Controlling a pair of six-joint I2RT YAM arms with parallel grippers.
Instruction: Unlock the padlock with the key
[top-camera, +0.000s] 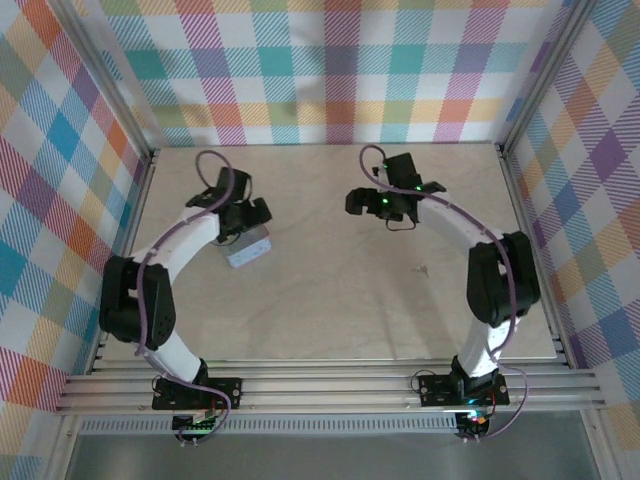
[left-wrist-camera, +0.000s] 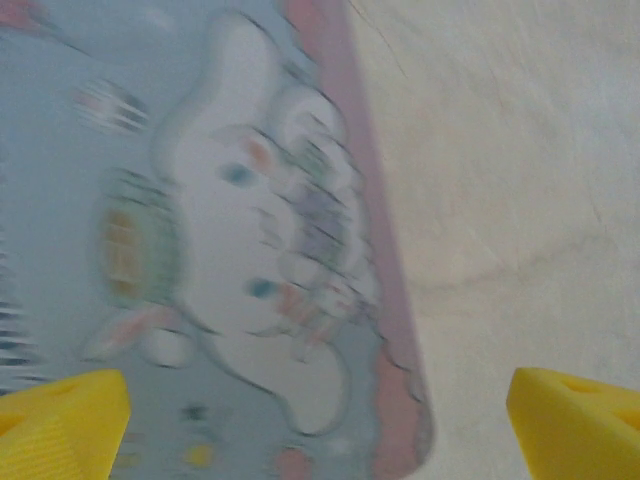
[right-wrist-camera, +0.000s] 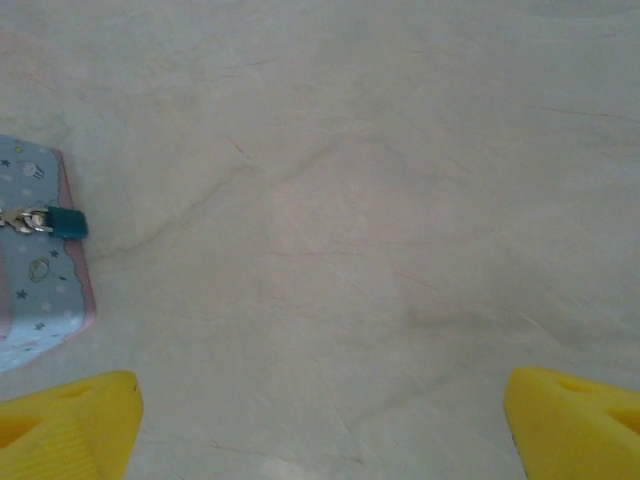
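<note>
Pale plywood table (top-camera: 330, 310), nothing on it but the job. Task item: small teal piece (right-wrist-camera: 66, 222) on a silver clasp (right-wrist-camera: 25, 220) at the edge of the light-blue case (right-wrist-camera: 35, 290). I read that as the padlock, not certain. The case sits on the left half of the table, under and just beside the left gripper (left-wrist-camera: 320, 420), its top printed with a white cartoon rabbit (left-wrist-camera: 250, 230); the left wrist view is blurred. Left gripper: yellow fingertips (left-wrist-camera: 60, 420) spread wide, nothing between them. Right gripper (right-wrist-camera: 320, 420): also spread wide, nothing held, hovering over bare wood well apart from the case, with the clasp side at the left margin of its view. Key: in neither gripper. A tiny pale speck (top-camera: 424, 268) on the table near the right arm could be it, too small to call. Step in hand, my judgement: pin the case and fetch the key, nothing unlocked yet. Bring your left down square across the case's sides so it can't skate on the smooth wood, and keep the clasp side uncovered and facing the right arm. Confirm the speck before you send the right down; a flat key on wood likely needs a low pinch from its edge, shank left free. Around it: aluminium rail frame (top-camera: 330, 385), pastel plaid walls (top-camera: 330, 70) on three sides.
</note>
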